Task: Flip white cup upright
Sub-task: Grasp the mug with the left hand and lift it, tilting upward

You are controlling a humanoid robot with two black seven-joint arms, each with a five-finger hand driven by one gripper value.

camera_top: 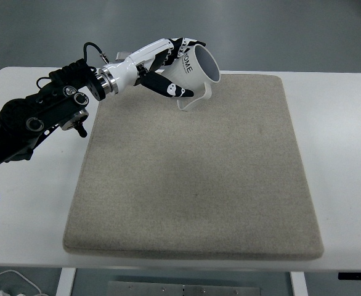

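White cup (pixel 199 66): held in the left hand (pixel 163 65), tilted, its open mouth facing up and away to the right of the hand. Dark inside of the cup visible. Black lettering on the wall, partly covered by fingers. Handle points down, just beyond the thumb tip, and is held well above the mat.

Left hand: clenched around the cup body. Upper fingers (pixel 179 44) wrap over the top of the wall; thumb (pixel 171 88) lies under it, beside the handle. Hand is white with black joints. Wrist and forearm run back from the hand to the left, dark, with a cable looping above the wrist.

Mat (pixel 193 179): grey-beige, rectangular, spreads below and to the right of the hand. The cup is above its far edge, near the middle.

Counter (pixel 340 160): white, carries the mat, bare margin showing on both sides.

White cable (pixel 11 282) on the floor well below the arm, at the lower left corner.
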